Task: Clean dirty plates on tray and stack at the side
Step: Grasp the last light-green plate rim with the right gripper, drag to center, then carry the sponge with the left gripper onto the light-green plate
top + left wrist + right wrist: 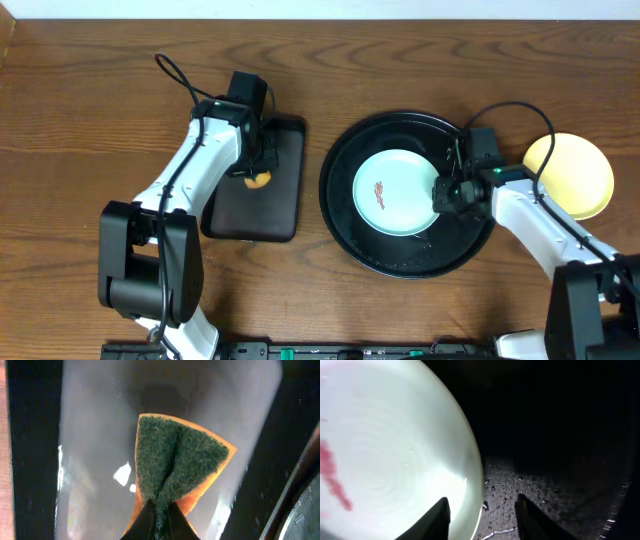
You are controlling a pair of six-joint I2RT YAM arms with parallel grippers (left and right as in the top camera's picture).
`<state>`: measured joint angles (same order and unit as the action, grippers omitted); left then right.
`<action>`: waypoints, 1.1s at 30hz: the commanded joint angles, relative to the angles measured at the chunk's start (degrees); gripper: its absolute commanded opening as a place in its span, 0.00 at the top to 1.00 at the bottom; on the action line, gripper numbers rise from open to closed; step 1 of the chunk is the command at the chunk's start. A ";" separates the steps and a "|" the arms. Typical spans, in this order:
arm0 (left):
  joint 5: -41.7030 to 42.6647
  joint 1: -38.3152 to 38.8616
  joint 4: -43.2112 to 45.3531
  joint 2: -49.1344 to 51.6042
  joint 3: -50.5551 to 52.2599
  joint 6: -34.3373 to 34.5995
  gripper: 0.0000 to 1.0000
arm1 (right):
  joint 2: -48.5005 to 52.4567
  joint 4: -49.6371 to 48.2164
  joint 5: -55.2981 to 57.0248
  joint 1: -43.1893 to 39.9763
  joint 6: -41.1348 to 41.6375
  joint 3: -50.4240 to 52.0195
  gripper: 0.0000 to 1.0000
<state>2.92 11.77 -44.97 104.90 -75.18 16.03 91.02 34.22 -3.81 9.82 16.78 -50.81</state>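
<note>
The round black tray [338,205] holds a pale turquoise plate [395,192] with a reddish smear near its middle. My right gripper [446,192] is open at that plate's right edge. In the right wrist view the plate [395,445] fills the left side, its rim lies between the open fingers [482,520], and the tray floor [555,480] is wet. A pale yellow plate [572,172] lies on the table right of the tray. No other plate shows. My left gripper [256,168] is shut on a green-and-orange sponge [259,181], which shows pinched and folded in the left wrist view [175,465].
A smaller rectangular black tray [255,215] lies left of the round tray, under the left gripper and sponge; its glossy floor [90,460] shows in the left wrist view. The right arm's cable arcs over the yellow plate. Wooden table all around.
</note>
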 commanded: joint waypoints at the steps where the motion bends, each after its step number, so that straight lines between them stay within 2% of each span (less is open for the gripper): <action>1: -2.14 -0.24 5.79 2.01 5.22 -1.11 0.92 | -3.82 1.55 0.57 -0.50 -4.26 -5.77 0.57; 4: -2.05 0.02 12.48 3.23 10.21 -0.70 0.92 | -4.35 2.12 0.57 -0.52 -4.24 -8.46 0.55; 16: -2.08 0.52 23.76 3.45 19.58 -0.74 0.92 | -4.33 1.09 1.01 -0.52 -4.20 -8.98 0.53; 19: -2.08 0.42 21.55 2.78 18.47 -0.76 0.92 | -4.17 1.40 1.49 -0.52 -4.22 -8.98 0.52; 25: -2.08 0.15 11.72 -1.84 9.92 -0.79 0.92 | -2.49 2.01 4.70 -0.52 -4.22 -8.46 0.51; 33: -2.10 0.57 13.27 -1.20 12.81 -0.74 0.93 | 2.93 1.97 4.63 -0.52 -4.24 -8.41 0.52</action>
<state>1.32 12.21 -32.77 103.07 -63.96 16.05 91.37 36.16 -0.10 9.82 13.15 -59.42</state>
